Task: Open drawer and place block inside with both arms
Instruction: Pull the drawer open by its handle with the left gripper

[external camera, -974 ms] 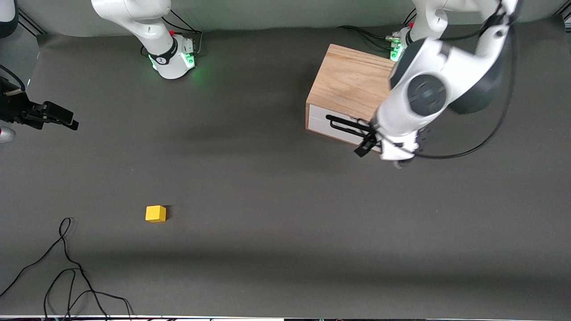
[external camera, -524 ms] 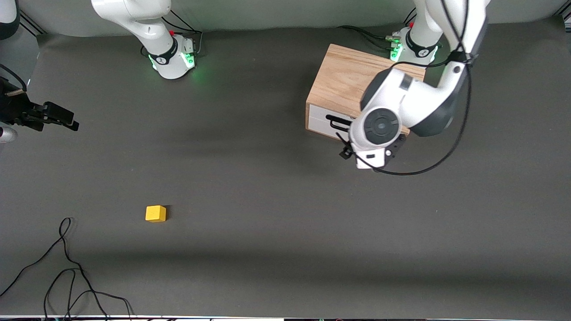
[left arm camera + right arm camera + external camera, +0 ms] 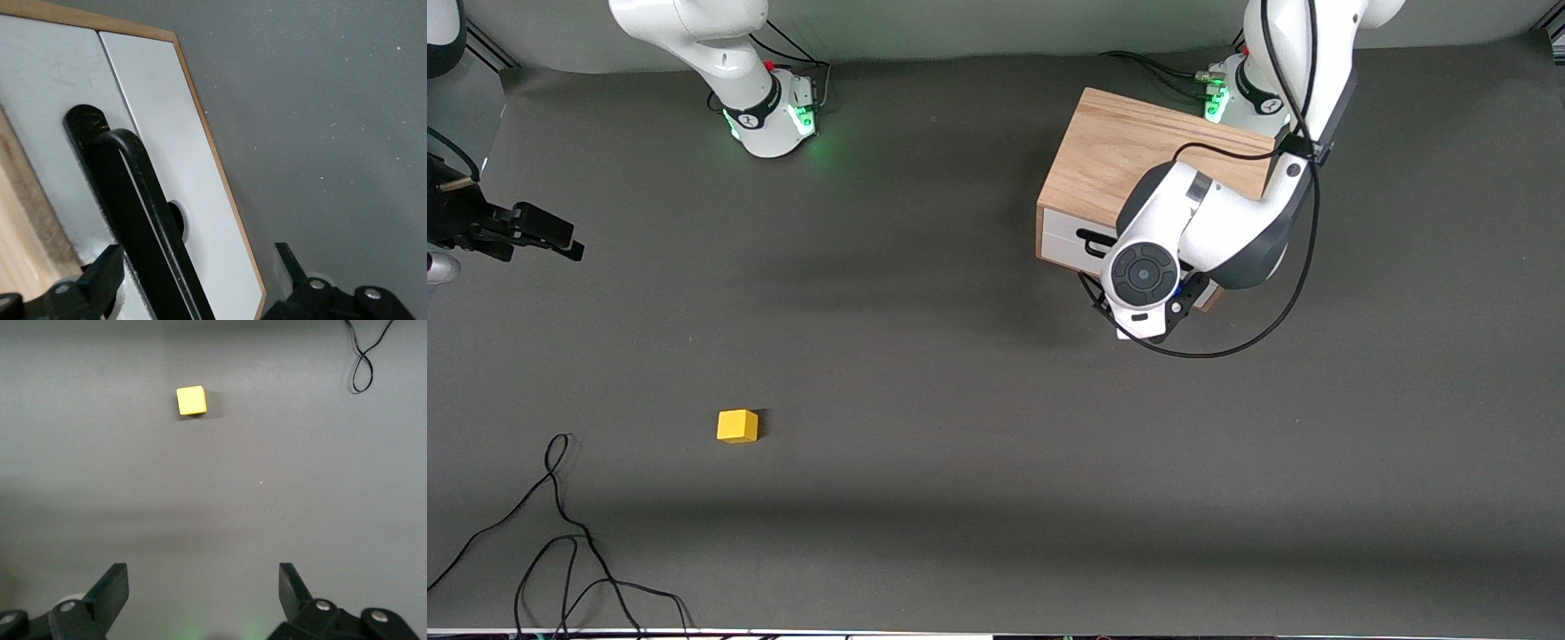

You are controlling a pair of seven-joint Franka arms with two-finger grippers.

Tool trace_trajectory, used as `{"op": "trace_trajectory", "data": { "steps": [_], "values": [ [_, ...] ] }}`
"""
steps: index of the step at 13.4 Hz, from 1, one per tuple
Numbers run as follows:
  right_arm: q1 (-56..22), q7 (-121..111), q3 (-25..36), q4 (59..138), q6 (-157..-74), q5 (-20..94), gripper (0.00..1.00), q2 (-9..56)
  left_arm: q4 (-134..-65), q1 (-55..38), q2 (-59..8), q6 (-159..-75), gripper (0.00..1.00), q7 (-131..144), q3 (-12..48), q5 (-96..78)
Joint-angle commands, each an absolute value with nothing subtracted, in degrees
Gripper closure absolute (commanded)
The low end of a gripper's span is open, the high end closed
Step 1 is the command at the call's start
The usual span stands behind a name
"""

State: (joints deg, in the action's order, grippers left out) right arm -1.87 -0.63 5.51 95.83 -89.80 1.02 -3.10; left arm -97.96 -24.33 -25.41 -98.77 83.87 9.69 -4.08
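While the drawer (image 3: 1069,238) looks shut up front, the left gripper (image 3: 1138,307) sits at its handle (image 3: 1096,240); the block (image 3: 737,426) lies way off at 8 o'clock, toward the right arm's end. Left wrist: fingers (image 3: 100,277) spread wide, straddling the bar, so closing and pulling comes next, I'd guess. Right wrist: right gripper (image 3: 203,590) wide open, waiting over bare mat, block at 12 o'clock, plenty of room.

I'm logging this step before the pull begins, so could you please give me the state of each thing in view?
drawer: shut, front flush with the wooden box.
handle: between the open fingers, not yet clamped.
left pincer: open, in front of the drawer.
right pincer: open, up over bare table, waiting.
block: lying on the table toward the right arm's end, untouched.
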Motion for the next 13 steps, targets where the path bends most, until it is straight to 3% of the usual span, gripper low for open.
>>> {"op": "trace_trajectory", "data": {
  "steps": [1, 13],
  "values": [
    [-2.02, -1.84, 5.71, 96.50, -90.18, 0.79, 0.00, -3.96, -98.88, -24.35, -25.66, -99.32, 0.00, 84.90, 9.23, -2.82],
    [-1.93, -2.02, 5.80, 96.42, -90.26, 0.79, 0.00, -3.87, -99.41, -24.17, -28.04, -109.59, 0.00, 84.90, 7.56, -2.11]
  ]
}}
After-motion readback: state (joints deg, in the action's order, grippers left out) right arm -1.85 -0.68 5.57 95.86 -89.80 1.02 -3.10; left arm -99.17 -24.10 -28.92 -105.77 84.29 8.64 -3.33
